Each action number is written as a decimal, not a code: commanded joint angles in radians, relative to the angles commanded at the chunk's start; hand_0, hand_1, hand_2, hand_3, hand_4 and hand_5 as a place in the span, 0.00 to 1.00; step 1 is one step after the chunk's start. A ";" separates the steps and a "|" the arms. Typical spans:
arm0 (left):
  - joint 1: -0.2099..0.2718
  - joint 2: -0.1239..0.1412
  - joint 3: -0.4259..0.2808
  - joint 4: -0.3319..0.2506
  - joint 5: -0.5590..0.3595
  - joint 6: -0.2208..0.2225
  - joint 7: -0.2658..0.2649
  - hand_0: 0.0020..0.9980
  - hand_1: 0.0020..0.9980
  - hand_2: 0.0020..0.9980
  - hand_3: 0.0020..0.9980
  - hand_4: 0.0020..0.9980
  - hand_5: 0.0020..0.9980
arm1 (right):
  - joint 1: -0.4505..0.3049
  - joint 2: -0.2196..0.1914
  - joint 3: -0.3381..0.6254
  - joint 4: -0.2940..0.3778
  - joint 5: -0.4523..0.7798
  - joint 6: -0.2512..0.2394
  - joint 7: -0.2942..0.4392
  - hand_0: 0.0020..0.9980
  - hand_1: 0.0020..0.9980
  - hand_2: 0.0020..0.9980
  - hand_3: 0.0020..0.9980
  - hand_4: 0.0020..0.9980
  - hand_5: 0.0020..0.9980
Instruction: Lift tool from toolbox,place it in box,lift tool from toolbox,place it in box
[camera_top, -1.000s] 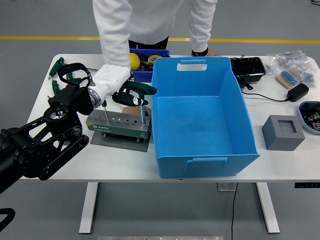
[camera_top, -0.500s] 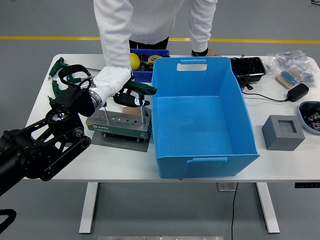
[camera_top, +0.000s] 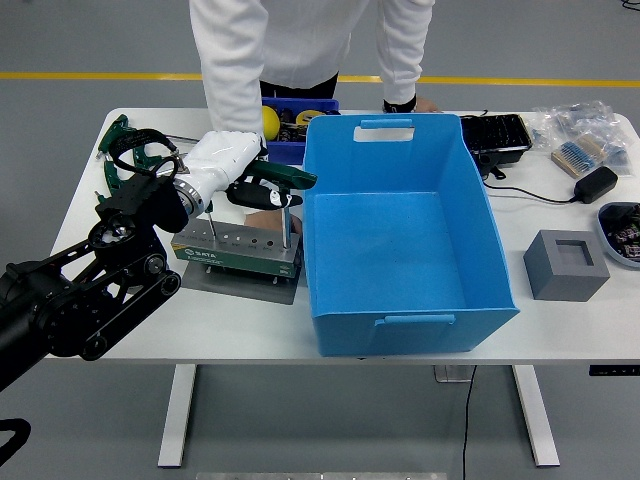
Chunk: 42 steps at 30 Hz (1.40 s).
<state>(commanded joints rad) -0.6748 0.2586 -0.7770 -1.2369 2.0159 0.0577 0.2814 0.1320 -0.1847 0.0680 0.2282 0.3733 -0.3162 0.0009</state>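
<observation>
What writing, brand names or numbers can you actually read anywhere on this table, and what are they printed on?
"SATA": white lettering, small and only just readable, on the green front of the toolbox.
Packets in the clear bags at the far right: print too small to read.
Nothing else carries legible text.

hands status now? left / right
Left hand: shut on the green-handled tool, its shaft at the toolbox.
Right hand: not in view.

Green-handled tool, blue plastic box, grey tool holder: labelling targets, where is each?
green-handled tool (camera_top: 283, 177), head view, handle.
blue plastic box (camera_top: 404, 325), head view, near wall.
grey tool holder (camera_top: 230, 255), head view, front face.
</observation>
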 joint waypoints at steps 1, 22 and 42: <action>0.000 0.000 0.000 0.000 -0.001 0.006 -0.003 0.20 0.00 0.03 0.07 1.00 0.69 | 0.000 0.000 0.000 0.000 0.000 0.000 0.000 0.70 0.67 0.73 0.55 0.79 0.69; 0.007 0.007 0.002 0.000 -0.037 0.072 -0.048 0.20 0.00 0.02 0.04 1.00 0.86 | -0.010 0.002 0.011 0.000 -0.015 -0.002 -0.005 0.70 0.67 0.73 0.55 0.79 0.69; -0.057 0.075 -0.020 -0.080 -0.054 0.011 -0.039 0.20 0.00 0.01 0.03 1.00 0.79 | -0.011 0.004 0.005 -0.001 0.002 -0.002 -0.001 0.70 0.67 0.73 0.55 0.79 0.69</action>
<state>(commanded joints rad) -0.7318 0.3338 -0.7966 -1.3171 1.9615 0.0685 0.2427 0.1212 -0.1812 0.0728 0.2274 0.3750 -0.3181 -0.0004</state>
